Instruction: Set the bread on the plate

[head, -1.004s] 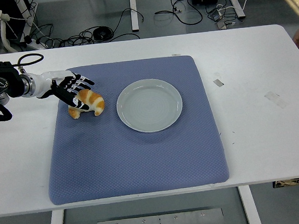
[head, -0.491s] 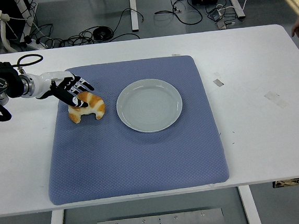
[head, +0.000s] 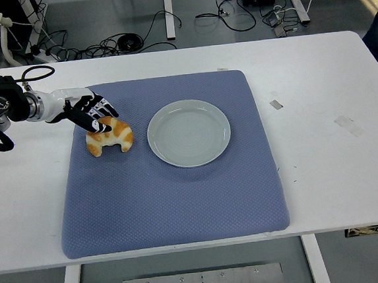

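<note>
The bread [head: 110, 137], a curved golden roll, lies on the blue mat [head: 174, 196] just left of the empty plate [head: 189, 133], apart from its rim. It could be lifted rather than nudged or rolled away, since the thumb lies over its top and the fingers close around its far side. The left hand [head: 92, 114] is seen with thumb and fingers closing on the bread. The mat rests on the white bench [head: 321, 136].
</note>
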Controlling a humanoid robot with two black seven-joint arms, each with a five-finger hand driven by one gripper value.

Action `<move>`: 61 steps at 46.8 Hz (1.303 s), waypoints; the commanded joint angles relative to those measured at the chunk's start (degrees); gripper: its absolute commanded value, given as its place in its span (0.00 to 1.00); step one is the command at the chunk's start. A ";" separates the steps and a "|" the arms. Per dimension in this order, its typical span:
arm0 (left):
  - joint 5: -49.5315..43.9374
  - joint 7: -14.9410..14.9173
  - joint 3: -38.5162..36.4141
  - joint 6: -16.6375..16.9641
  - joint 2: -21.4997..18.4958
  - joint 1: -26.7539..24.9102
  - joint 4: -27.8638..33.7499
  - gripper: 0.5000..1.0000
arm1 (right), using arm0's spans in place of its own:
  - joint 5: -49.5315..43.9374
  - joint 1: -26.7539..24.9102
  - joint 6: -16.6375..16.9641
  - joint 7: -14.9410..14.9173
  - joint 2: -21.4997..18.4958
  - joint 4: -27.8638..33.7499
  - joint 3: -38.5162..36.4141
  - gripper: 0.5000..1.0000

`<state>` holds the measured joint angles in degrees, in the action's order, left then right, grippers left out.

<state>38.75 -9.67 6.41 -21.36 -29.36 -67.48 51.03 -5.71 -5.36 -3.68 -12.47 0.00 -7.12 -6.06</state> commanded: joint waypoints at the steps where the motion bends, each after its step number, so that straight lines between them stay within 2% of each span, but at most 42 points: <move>1: 0.01 0.00 -0.17 0.00 0.00 0.07 0.39 0.15 | -0.01 0.00 -0.01 -0.01 0.00 0.00 0.00 1.00; 3: 0.01 0.00 -0.78 -0.26 -0.08 -0.10 0.48 0.00 | -0.01 0.00 -0.01 -0.01 0.00 0.00 0.00 1.00; 14: -0.25 0.09 -2.19 -1.23 -0.61 -1.77 1.00 0.00 | -0.01 0.00 -0.01 -0.01 0.00 0.00 0.00 1.00; 30: -0.95 0.09 1.58 -1.58 -1.75 -2.39 1.27 0.00 | -0.01 0.00 -0.01 -0.01 0.00 0.00 0.00 1.00; 40: -1.13 -0.09 5.81 -1.49 0.79 -1.95 1.35 0.00 | -0.01 0.00 -0.01 -0.01 0.00 0.00 0.00 1.00; 61: -0.95 -0.88 5.90 -0.09 6.24 -2.39 3.55 0.00 | -0.01 0.00 -0.01 -0.01 0.00 0.00 0.00 1.00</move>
<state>37.70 -10.52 12.39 -21.93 -23.79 -69.86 54.60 -5.70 -5.37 -3.70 -12.46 0.00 -7.12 -6.07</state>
